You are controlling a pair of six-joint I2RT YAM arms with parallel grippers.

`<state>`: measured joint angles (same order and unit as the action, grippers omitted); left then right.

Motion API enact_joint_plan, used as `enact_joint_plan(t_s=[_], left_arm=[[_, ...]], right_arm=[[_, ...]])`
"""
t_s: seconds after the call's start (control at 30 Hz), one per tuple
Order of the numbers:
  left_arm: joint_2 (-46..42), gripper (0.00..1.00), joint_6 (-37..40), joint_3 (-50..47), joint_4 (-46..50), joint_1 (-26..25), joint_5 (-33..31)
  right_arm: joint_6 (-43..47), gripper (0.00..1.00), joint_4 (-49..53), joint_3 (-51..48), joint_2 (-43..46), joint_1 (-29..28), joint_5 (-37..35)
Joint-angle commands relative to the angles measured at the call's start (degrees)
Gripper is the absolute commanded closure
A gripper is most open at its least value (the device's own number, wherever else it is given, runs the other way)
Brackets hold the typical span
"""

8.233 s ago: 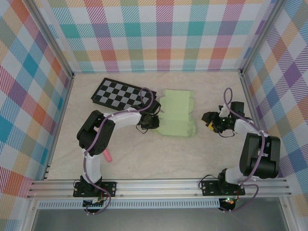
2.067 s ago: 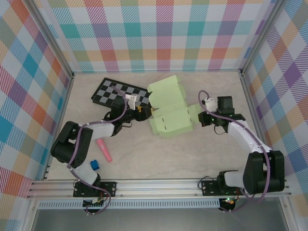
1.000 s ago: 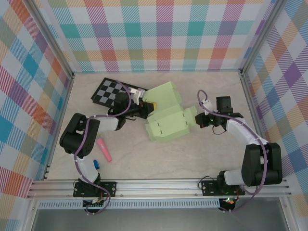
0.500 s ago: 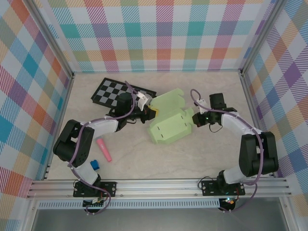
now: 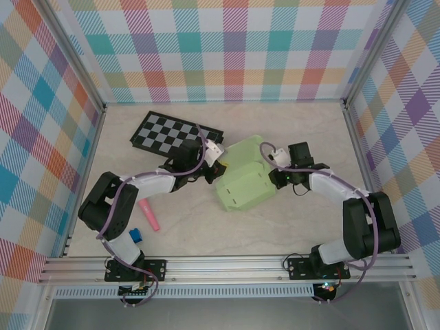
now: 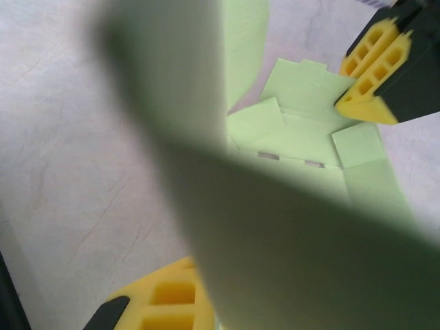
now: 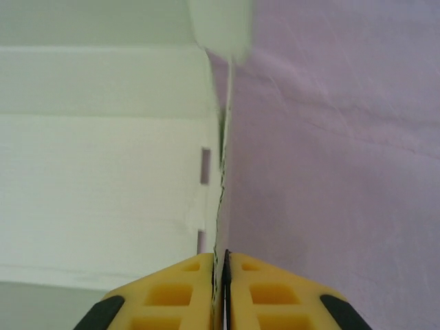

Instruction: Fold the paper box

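- The paper box (image 5: 246, 184) lies on the table (image 5: 206, 234), just right of the checkerboard (image 5: 168, 130) and a little nearer the arms. It is part-folded, pale green, with one panel standing up off the surface on the side toward the checkerboard.
- The left gripper (image 5: 220, 165) sits just off the checkerboard's near right corner, at the box edge that faces the board. Its jaws are closed on the card. In the left wrist view one yellow finger (image 6: 161, 306) shows at the bottom, and a blurred green panel rises right beside it (the other finger is hidden behind that panel).
- The right gripper (image 5: 277, 179) is at the side of the box away from the checkerboard. Its two yellow fingers (image 7: 172, 299) are pressed to a thin slit, and the card's edge runs down into that slit.
- A pink marker (image 5: 149, 214) and a small blue object (image 5: 135, 235) lie well nearer the arms than the checkerboard, below its left half.
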<state>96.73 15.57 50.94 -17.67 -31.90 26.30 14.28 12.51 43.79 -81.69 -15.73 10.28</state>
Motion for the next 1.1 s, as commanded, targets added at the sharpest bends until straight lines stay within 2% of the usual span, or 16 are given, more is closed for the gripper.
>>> enact_joint_plan(t_s=[0.0,0.13,0.3,0.4,0.47,0.5,0.57,0.67,0.77,0.87,0.97,1.07], left_arm=[[-0.2,1.00,3.0,0.6,1.1,-1.8,-2.9],[0.7,1.00,2.5,-0.6,-0.5,-2.2,-4.4],[1.1,1.00,2.1,-0.9,-0.8,-2.7,-5.4],[1.0,1.00,1.7,-1.0,-0.8,-2.8,-6.4],[1.0,1.00,1.5,-0.6,-0.2,-2.7,-6.4],[1.1,1.00,1.4,-0.3,0.2,-2.7,-6.5],[1.2,1.00,0.9,0.2,0.5,-2.7,-6.4],[1.4,1.00,-0.2,0.7,0.7,-2.7,-7.5],[1.0,1.00,-2.2,0.7,0.1,-2.7,-9.0],[0.8,1.00,-4.4,0.9,-0.5,-2.7,-9.4],[0.5,1.00,-6.5,0.2,-2.4,-2.7,-9.9],[0.5,1.00,-7.0,-0.4,-3.4,-3.2,-9.7]], right_arm=[[0.5,0.82,-3.4,-1.3,3.0,-0.8,0.6],[-0.8,0.72,0.6,-0.2,4.5,-0.8,0.9],[-7.4,0.60,3.7,-0.7,7.7,-0.8,-1.1],[-16.3,0.56,6.7,-1.0,9.8,0.3,-9.2],[-24.0,0.51,9.9,-0.8,11.6,3.3,-8.4],[-26.8,0.50,11.0,-0.8,12.3,4.6,-5.5],[-31.2,0.50,12.1,-2.1,14.4,6.1,0.4],[-37.2,0.50,13.7,-5.0,18.9,7.2,0.9],[-46.9,0.58,8.9,-11.0,23.7,8.2,6.2],[-56.5,0.69,1.4,-15.5,23.3,8.3,11.6],[-65.2,0.68,-3.0,-18.0,21.3,8.3,9.0],[-70.0,0.68,-7.8,-18.9,17.8,8.3,8.9]])
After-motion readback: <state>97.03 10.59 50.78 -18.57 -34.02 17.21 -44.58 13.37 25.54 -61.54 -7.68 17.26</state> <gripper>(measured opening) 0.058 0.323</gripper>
